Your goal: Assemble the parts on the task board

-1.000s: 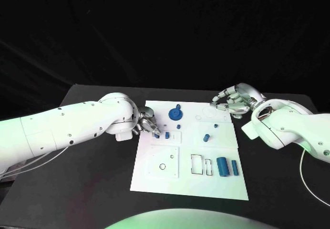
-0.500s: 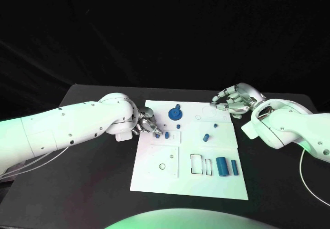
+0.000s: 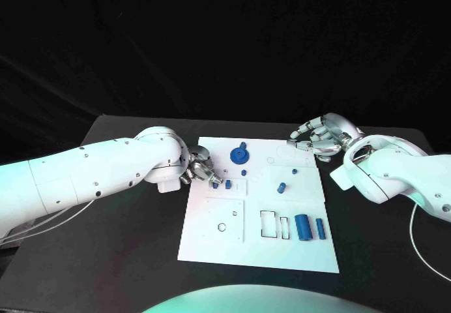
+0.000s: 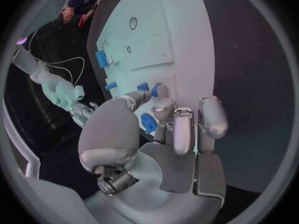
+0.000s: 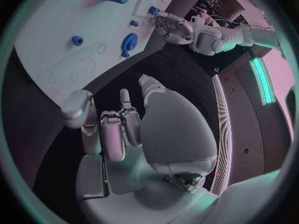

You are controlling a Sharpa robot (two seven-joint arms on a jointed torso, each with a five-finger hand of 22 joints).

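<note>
On the black worktop (image 3: 131, 222) lies the white board (image 3: 253, 248), lengthwise away from the robot. The left hand (image 3: 200, 169) sits at the board's left edge, fingertips curled down above a small blue part (image 4: 148, 123); whether it grips that part cannot be told. The right hand (image 3: 318, 138) hovers over the board's far right corner, fingers curled, holding nothing. A blue disc (image 3: 240, 155) lies between the hands, two blue cylinders (image 3: 304, 227) nearer the robot.

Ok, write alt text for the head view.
A white task board lies mid-table between two white robot arms. The left hand reaches over its left edge beside small blue parts, while the right hand sits curled and empty at its far right corner. A blue disc and blue cylinders sit on the board.
</note>
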